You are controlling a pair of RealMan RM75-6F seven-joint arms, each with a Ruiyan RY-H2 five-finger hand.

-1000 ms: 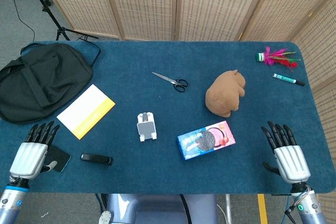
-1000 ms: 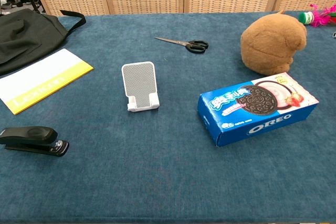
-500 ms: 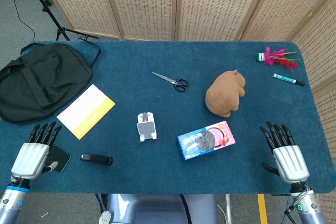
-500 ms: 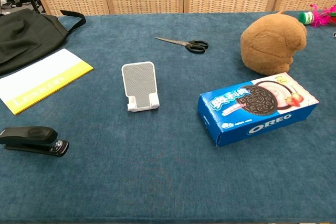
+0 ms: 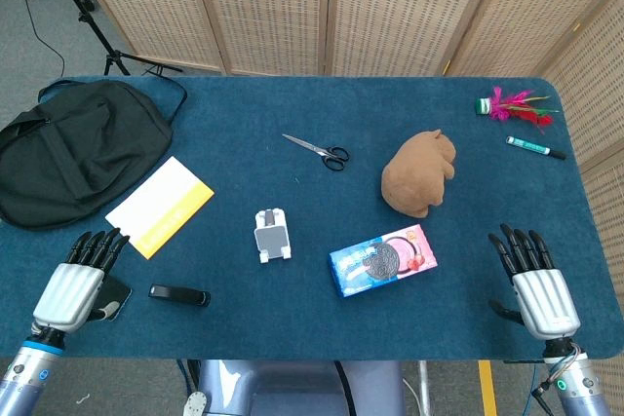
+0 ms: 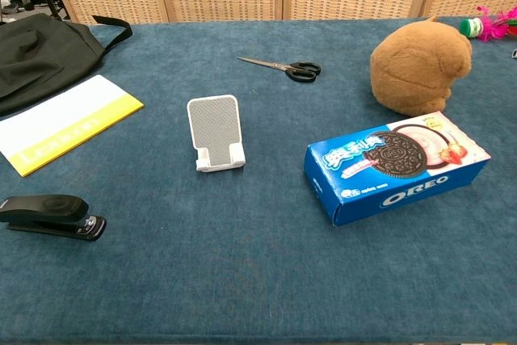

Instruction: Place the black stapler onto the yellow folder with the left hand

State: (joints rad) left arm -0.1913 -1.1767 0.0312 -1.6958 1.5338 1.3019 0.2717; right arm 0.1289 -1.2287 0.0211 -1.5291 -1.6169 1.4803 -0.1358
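Left hand (image 5: 80,280) flat over blue tabletop (image 5: 292,192), wicker screens (image 5: 331,7) behind.

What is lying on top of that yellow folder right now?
Nothing lies on the yellow folder; its white and yellow cover shows bare. The black stapler sits on the blue cloth nearer the robot, beside the left hand. What is under the folder is covered.

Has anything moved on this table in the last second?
Only the left hand: it has crept a little toward the black stapler, open and holding nothing. The stapler, the yellow folder and the right hand stayed where they were.
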